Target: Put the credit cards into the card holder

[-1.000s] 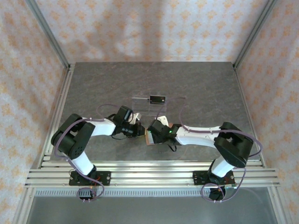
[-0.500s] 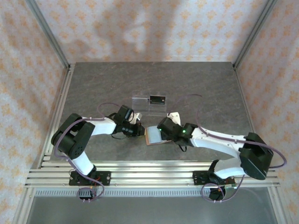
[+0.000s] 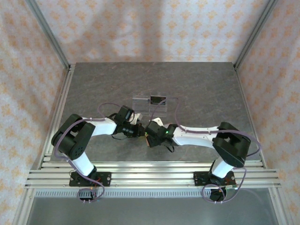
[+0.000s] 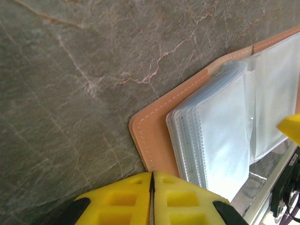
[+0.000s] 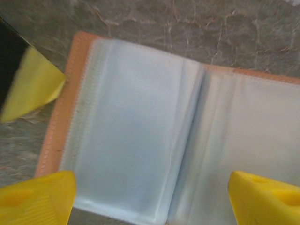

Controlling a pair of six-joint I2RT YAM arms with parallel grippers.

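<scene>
One card holder (image 5: 140, 131) lies open and flat on the table (image 3: 206, 89), close to the front edge and midway between the two arms. Its clear sleeves face up and a tan stitched border runs along its outer edge. At one corner of that border the left gripper (image 4: 152, 177) has its jaws pressed together; whether they pinch the leather I cannot tell. Over the sleeves the right gripper (image 5: 151, 201) hangs with its jaws spread wide, one finger near the left edge and the other above the right half. Farther back, well apart, a black card (image 3: 158, 99) sits on a clear stand (image 3: 143, 105). Bare table stretches to the far, left and right edges.
</scene>
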